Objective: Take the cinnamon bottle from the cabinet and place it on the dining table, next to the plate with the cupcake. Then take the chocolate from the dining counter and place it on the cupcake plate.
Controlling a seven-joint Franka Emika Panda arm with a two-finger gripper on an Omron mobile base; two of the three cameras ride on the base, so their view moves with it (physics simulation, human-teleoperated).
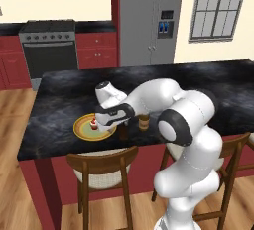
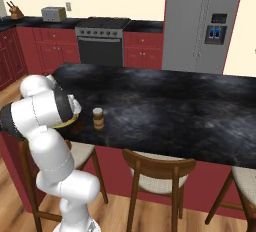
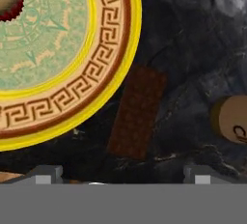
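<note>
1. Directly over the small dark brown rectangular chocolate bar (image 3: 136,112), the gripper (image 3: 120,175) hangs, jaws spread wide, gripping nothing.
2. Chocolate lies on the black marbled tabletop (image 3: 193,49), its top corner at the round yellow plate's (image 3: 72,97) rim.
3. Tan cinnamon jar (image 1: 144,122) stands just beside the plate.

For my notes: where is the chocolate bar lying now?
In the hand view the chocolate lies on the black dining table, just outside the plate's yellow rim, with the cinnamon bottle on its other side.
</note>
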